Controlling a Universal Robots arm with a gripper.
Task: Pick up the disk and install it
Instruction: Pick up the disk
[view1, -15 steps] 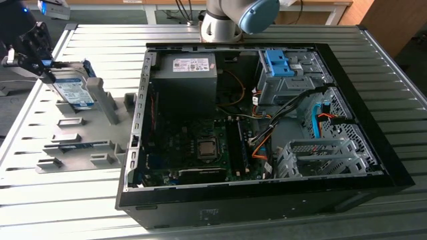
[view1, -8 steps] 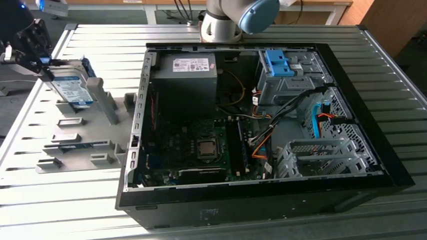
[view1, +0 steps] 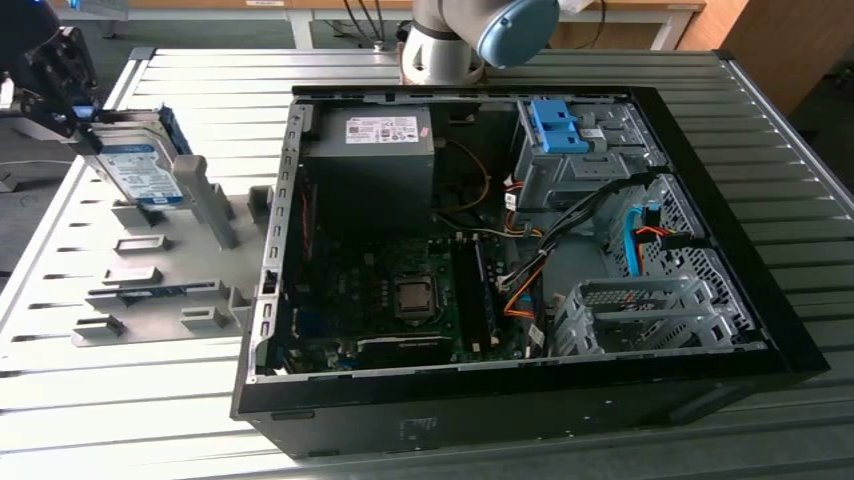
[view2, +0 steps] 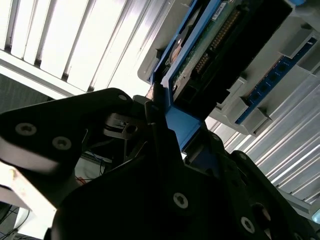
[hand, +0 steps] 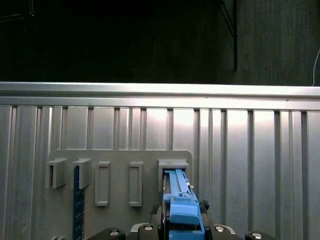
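In the exterior view, the grey holder rack (view1: 167, 258) sat at the left and the open computer case (view1: 534, 410) at the right. The second wrist view showed the disk (view2: 220, 45) with its circuit board facing the camera. A ribbed metal worktop (view1: 134, 400) carried everything, with wooden furniture behind it. The pincer (view2: 182, 132) was clamped on the disk's blue handle. The disk stood upright at the rack's end slot, outside the case.
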